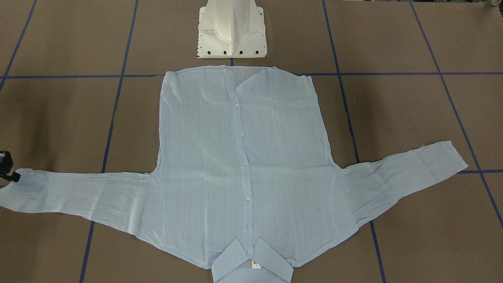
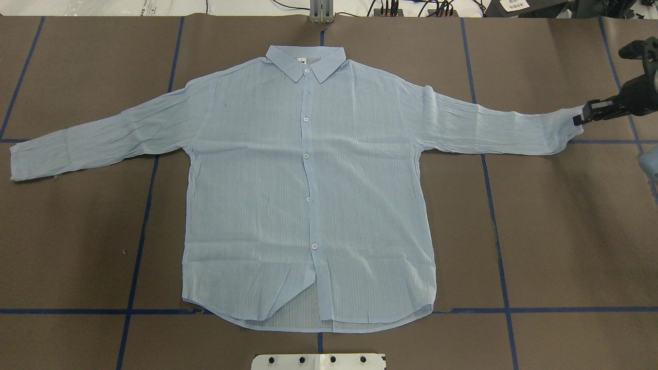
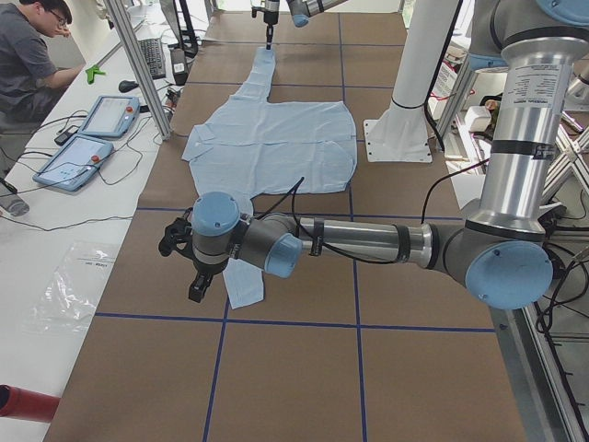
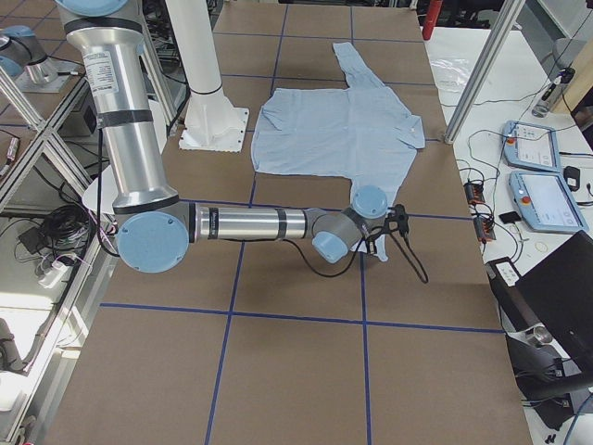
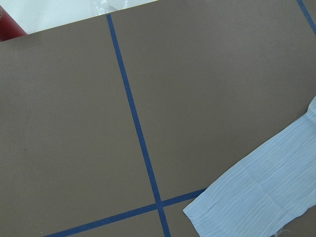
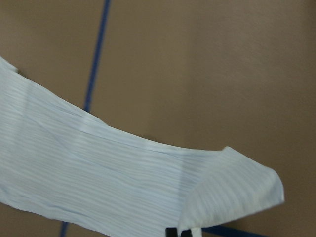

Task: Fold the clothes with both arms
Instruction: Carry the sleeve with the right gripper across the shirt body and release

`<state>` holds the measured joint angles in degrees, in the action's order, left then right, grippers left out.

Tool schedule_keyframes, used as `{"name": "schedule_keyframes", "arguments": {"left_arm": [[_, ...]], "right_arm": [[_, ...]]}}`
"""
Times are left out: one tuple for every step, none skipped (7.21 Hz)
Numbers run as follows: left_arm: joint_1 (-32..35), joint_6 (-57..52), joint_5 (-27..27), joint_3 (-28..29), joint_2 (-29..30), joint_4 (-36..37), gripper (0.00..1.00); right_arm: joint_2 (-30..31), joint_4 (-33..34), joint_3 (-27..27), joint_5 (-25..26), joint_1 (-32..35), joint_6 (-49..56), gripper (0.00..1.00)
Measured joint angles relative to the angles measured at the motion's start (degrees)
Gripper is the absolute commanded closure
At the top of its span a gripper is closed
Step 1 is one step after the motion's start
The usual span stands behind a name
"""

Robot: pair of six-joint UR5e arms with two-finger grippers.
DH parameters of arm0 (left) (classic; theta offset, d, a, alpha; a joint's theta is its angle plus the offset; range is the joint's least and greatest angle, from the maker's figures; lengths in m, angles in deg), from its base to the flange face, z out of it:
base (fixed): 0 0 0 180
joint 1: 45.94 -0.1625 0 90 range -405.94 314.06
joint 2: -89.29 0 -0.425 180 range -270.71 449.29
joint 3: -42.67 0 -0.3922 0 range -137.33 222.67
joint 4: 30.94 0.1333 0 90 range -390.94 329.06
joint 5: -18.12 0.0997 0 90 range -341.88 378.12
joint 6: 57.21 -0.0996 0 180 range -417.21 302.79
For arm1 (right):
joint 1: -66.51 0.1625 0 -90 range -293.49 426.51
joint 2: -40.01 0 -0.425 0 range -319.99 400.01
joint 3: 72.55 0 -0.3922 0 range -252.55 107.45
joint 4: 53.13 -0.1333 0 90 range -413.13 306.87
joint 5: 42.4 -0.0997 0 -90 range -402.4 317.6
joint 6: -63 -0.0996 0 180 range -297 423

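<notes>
Overhead view, L→R.
Left gripper [image 3: 196,291]: seen only in side view, just beside left cuff [image 2: 23,160]; open or closed, can't tell.
Shirt [image 2: 308,195]: flat, front up, mid table [image 2: 555,231], sleeves out.
Right gripper [image 2: 581,117]: looks pinched on right cuff [image 2: 563,128], corner lifted.
Risk: thin fabric slips from a shallow pinch; one-sided pull skews body.

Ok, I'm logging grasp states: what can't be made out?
Left gripper: open or closed.
Right black gripper at the cuff of the light-blue striped shirt: grip cut off by the right wrist view's bottom edge.
White neck label: print too small.
</notes>
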<state>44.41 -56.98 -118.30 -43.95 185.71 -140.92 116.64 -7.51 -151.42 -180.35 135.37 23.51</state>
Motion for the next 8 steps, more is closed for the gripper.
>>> {"name": "schedule_keyframes", "arguments": {"left_arm": [[0.0,0.01,-0.02,0.23,0.0,0.02,0.0],[0.0,0.0,-0.02,0.59,0.02,0.01,0.0],[0.0,0.01,-0.05,0.99,0.08,-0.01,0.0],[0.0,0.03,-0.04,1.32,0.13,0.01,0.01],[0.0,0.01,-0.01,1.51,0.16,0.02,0.01],[0.0,-0.02,0.01,1.61,0.15,0.03,0.01],[0.0,-0.04,0.01,1.81,0.12,0.02,0.01],[0.0,-0.05,0.02,2.19,0.12,-0.02,0.01]], "right_arm": [[-4.09,0.05,-1.94,-1.34,-1.93,-4.51,1.0],[-9.05,0.09,-3.17,-1.62,-4.43,-10.56,1.0],[-14.66,0.49,-3.65,-0.55,-7.14,-17.22,1.0],[-20.42,2.2,-3.79,1.73,-9.84,-22.69,1.0],[-26.09,5.51,-3.8,4.27,-12.4,-25.77,1.0],[-31.3,9.4,-3.65,6.58,-14.35,-27.05,1.0],[-35.54,12.2,-2.99,8.66,-15.9,-27.49,1.0],[-38.94,13.52,-1.33,11.02,-17.77,-27.61,1.0]]}}
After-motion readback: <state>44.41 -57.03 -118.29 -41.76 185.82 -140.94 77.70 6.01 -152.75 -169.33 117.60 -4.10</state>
